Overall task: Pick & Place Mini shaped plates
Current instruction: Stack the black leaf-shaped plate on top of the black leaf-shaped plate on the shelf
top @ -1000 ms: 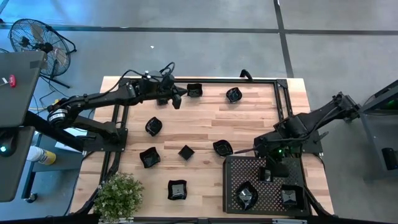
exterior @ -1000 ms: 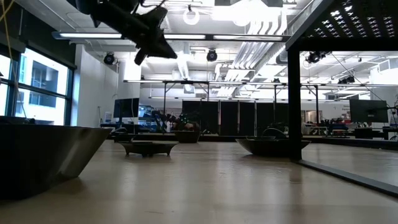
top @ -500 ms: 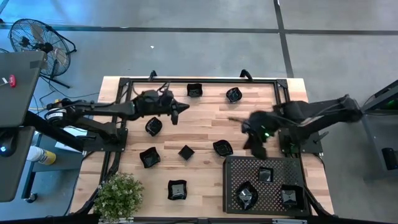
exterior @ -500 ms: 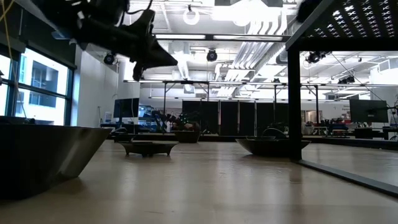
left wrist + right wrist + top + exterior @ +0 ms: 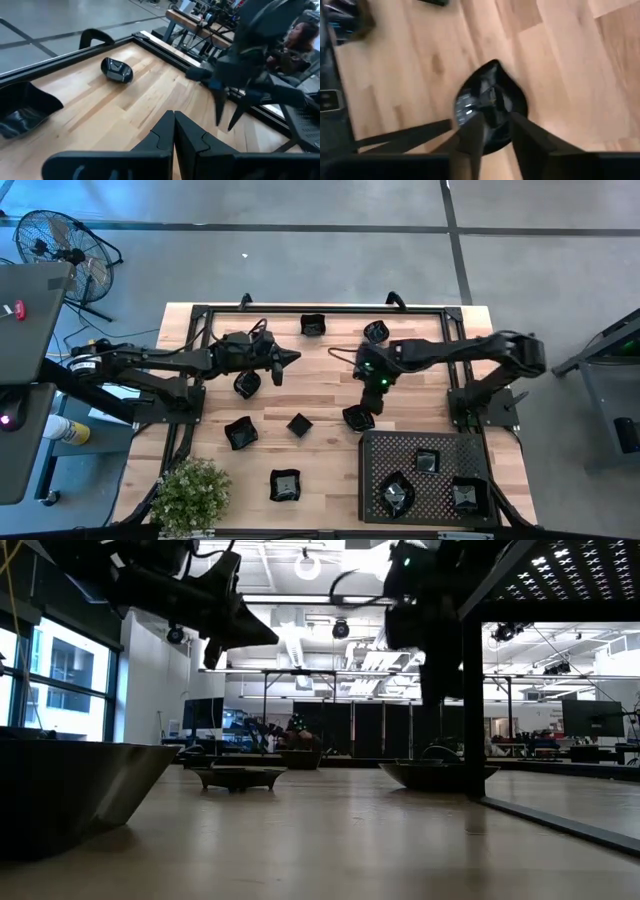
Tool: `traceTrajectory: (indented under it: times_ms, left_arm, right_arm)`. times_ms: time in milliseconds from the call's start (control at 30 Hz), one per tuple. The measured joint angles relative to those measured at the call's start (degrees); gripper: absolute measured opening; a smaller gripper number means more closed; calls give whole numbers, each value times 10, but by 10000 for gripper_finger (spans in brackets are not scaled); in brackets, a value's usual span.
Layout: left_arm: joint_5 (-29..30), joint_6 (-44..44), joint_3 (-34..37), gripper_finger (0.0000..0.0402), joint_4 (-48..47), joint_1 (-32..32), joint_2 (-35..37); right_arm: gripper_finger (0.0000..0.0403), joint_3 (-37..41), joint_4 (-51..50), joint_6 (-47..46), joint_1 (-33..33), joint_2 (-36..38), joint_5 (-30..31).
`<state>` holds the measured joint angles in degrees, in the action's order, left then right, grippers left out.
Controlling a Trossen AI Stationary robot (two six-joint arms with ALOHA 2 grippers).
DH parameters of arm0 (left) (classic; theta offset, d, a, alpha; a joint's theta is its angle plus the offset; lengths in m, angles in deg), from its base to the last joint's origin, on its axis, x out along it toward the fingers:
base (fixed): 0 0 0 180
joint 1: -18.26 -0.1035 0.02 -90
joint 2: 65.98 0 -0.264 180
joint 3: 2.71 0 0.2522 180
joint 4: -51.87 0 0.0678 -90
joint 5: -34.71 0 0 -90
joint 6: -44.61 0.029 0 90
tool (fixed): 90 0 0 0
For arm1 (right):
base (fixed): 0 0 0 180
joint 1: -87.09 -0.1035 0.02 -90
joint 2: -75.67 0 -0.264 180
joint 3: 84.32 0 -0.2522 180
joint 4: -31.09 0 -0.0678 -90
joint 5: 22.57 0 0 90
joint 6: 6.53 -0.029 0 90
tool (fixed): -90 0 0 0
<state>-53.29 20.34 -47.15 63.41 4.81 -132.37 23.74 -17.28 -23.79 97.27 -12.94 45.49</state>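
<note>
From above, the right gripper (image 5: 377, 387) reaches across the wooden table (image 5: 330, 370) and hangs just beside a roundish mini plate (image 5: 358, 418), which lies just outside the perforated tray (image 5: 372, 455); three plates already sit in that tray, so this one is judged the next to go in. The left gripper (image 5: 287, 357) hangs over the table's far half near another plate (image 5: 247, 383), empty, apparently waiting its turn. The other loose plates lie scattered on the table.

At table height, both arms hang above the boards, the left gripper (image 5: 262, 635) pointed and clear of the two shallow dishes (image 5: 238, 777) standing further off.

The left wrist camera shows that arm's fingers (image 5: 165, 132) pressed together on nothing, with a roundish plate (image 5: 117, 69) well ahead of them near the far rail and the right gripper (image 5: 229, 107) beyond, its fingers apart.

The right wrist camera looks straight down on the target plate (image 5: 492, 106): the fingers (image 5: 472, 135) are spread and lined up over its near rim, not yet closed, placed to pinch that edge.
</note>
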Motion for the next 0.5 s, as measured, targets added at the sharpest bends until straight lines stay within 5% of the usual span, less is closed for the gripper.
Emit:
traceTrajectory:
  times_ms: [233,500]
  left_arm:
    - [1,0,0,0,-12,0,0]
    - [1,0,0,0,-15,0,0]
  right_arm:
    - [165,-3,3,84,27,-79,-9]
    - [142,-3,44,113,30,-138,-19]
